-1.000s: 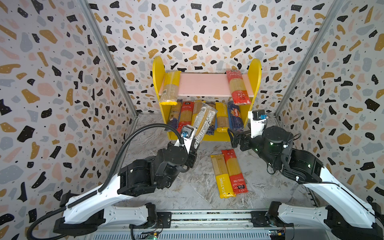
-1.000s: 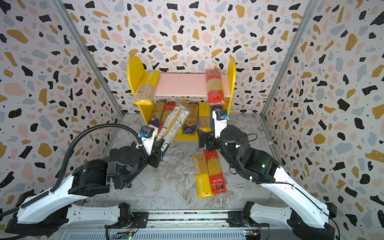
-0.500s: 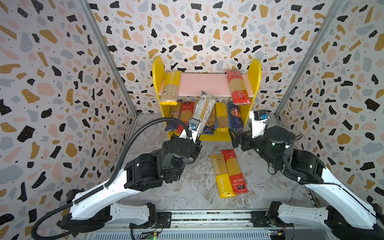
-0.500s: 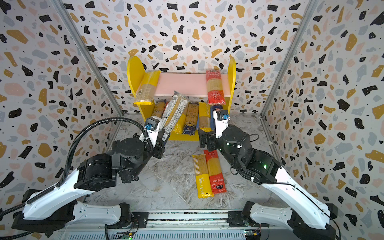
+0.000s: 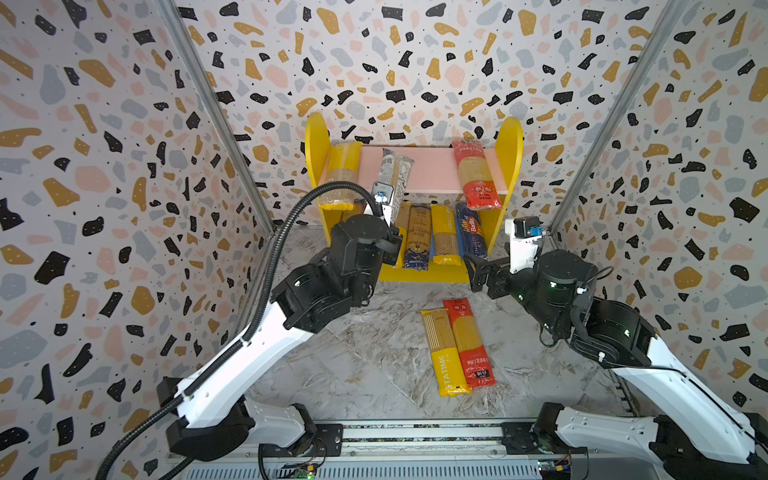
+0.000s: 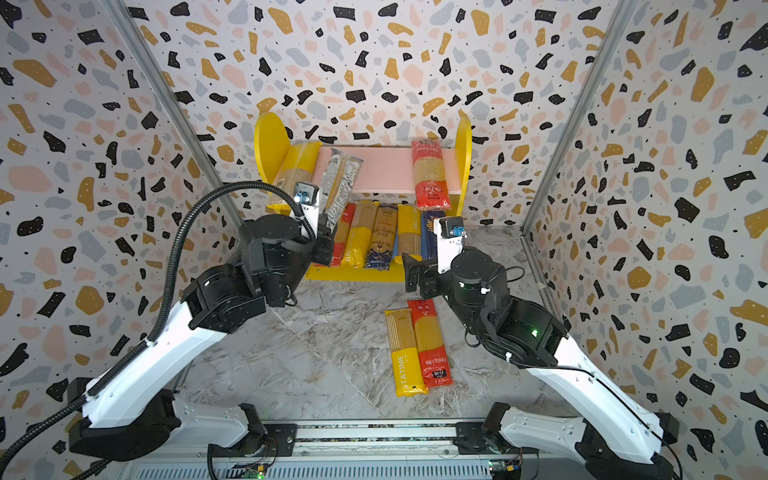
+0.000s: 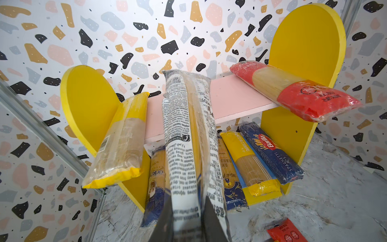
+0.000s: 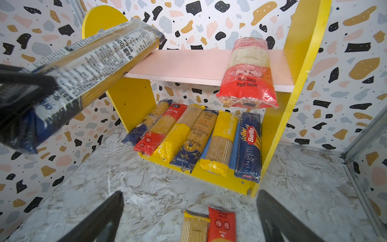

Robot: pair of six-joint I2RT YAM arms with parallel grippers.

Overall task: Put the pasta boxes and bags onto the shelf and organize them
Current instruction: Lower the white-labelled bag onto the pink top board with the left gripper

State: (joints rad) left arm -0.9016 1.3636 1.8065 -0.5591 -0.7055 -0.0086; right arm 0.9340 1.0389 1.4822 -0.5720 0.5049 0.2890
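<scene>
My left gripper (image 5: pixel 390 245) (image 7: pixel 186 220) is shut on the near, dark blue end of a clear pasta bag with white print (image 5: pixel 395 174) (image 6: pixel 338 183) (image 7: pixel 186 136) (image 8: pixel 88 62). The bag tilts upward, and its far end reaches over the left part of the shelf's pink upper board (image 5: pixel 432 166) (image 8: pixel 188 62). A yellow-ended pack (image 5: pixel 340 174) and a red pack (image 5: pixel 476 174) lie on that board. Several packs fill the lower tier, among them the Barilla pack (image 5: pixel 471 232) (image 8: pixel 249 144). My right gripper (image 5: pixel 478 270) (image 8: pixel 189 194) hangs open and empty before the shelf's right side.
A yellow pack (image 5: pixel 442 353) (image 8: pixel 194 228) and a red pack (image 5: pixel 469 340) (image 8: pixel 222 226) lie side by side on the marble floor (image 5: pixel 365 361), just below my right gripper. Patterned walls close in on three sides. The shelf's yellow side panels (image 5: pixel 509 137) stand against the back wall.
My left arm has raised the printed bag from in front of the lower tier up and forward, so its far end now reaches the pink board. The right arm has stayed put.
</scene>
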